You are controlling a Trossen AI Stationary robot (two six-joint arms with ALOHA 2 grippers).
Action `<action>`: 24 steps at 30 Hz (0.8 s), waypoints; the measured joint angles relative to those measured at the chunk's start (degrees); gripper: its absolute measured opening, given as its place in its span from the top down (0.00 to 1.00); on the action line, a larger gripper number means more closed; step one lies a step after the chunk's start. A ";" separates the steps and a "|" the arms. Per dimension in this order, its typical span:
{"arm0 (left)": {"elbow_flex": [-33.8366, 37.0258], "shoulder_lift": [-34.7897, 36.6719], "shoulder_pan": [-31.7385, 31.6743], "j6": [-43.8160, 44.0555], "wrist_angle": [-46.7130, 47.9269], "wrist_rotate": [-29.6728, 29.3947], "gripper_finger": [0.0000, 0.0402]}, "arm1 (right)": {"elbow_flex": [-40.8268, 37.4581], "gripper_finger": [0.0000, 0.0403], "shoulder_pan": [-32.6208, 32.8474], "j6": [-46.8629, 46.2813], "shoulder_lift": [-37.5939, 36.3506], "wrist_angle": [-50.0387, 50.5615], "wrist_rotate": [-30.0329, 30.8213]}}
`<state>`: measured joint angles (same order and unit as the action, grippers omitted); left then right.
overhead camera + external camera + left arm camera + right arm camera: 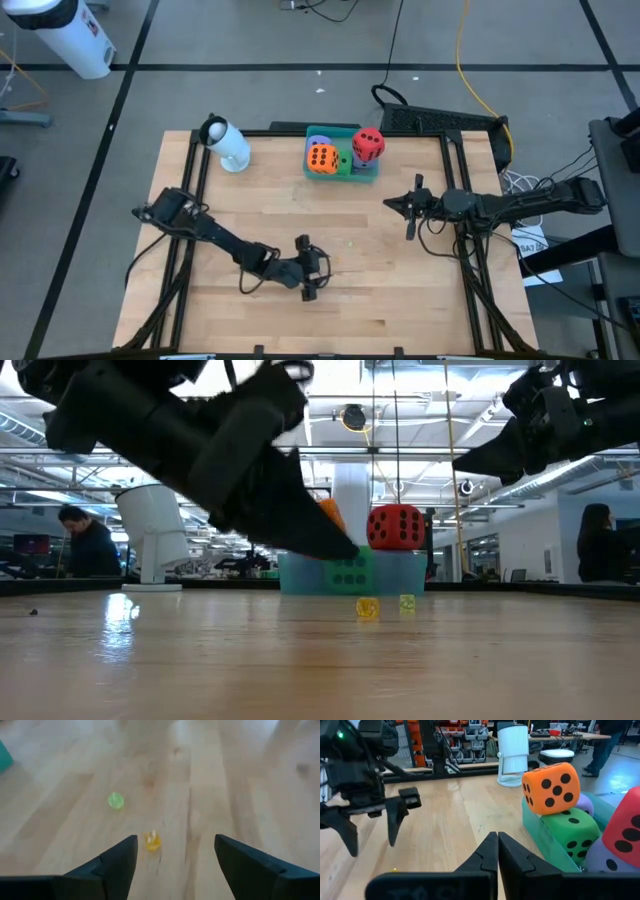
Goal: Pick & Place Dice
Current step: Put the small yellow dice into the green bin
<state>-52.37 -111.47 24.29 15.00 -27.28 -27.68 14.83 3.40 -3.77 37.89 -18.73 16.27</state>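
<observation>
High view, left to right: left gripper (307, 268) hovering low over mid-table, fingers spread, probably for straddling the tiny yellow die (152, 841) lying between them, tiny green die (115, 800) just beyond. Orange die (321, 157), green die (570, 834), purple die (583, 803) and red die (368, 144) sitting heaped in the tray (362, 176) at the far edge. Right gripper (413, 206) waiting aside, fingers pressed together, holding nothing.

Bright overhead light, glare on table (130, 622), left wrist view blurry
</observation>
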 joint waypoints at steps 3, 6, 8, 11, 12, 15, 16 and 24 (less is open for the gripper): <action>-1.22 -1.79 0.00 0.62 0.99 0.53 0.31 | 0.00 0.99 0.00 0.02 0.01 0.19 -0.02; -2.11 -3.50 -0.89 0.55 0.70 3.36 0.31 | 0.00 0.99 0.00 -0.10 0.04 0.20 -0.04; -1.96 -4.26 -2.68 1.89 1.14 6.93 0.31 | 0.00 0.99 -0.02 -0.46 0.04 -0.05 -0.04; -1.99 -4.91 -5.94 5.72 1.14 8.65 0.31 | 0.00 0.99 0.00 -1.23 0.04 -0.11 -0.04; -1.98 -4.97 -6.77 6.13 1.17 8.72 0.31 | 0.00 0.99 0.00 -1.47 0.04 -0.18 -0.02; -1.94 -5.65 -7.79 5.98 0.68 10.72 0.31 | 0.00 0.99 -0.02 -1.56 0.05 -0.21 0.00; -1.96 -5.60 -7.78 5.95 0.59 11.66 0.31 | 0.00 0.99 0.00 -1.53 0.04 -0.20 0.02; -2.02 -7.02 -6.95 2.67 -0.36 10.02 0.31 | 0.00 0.99 -0.01 0.04 0.07 -0.18 0.04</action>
<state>-54.39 -118.48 17.34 17.67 -27.64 -17.66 14.83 3.39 -3.72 37.95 -18.91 16.32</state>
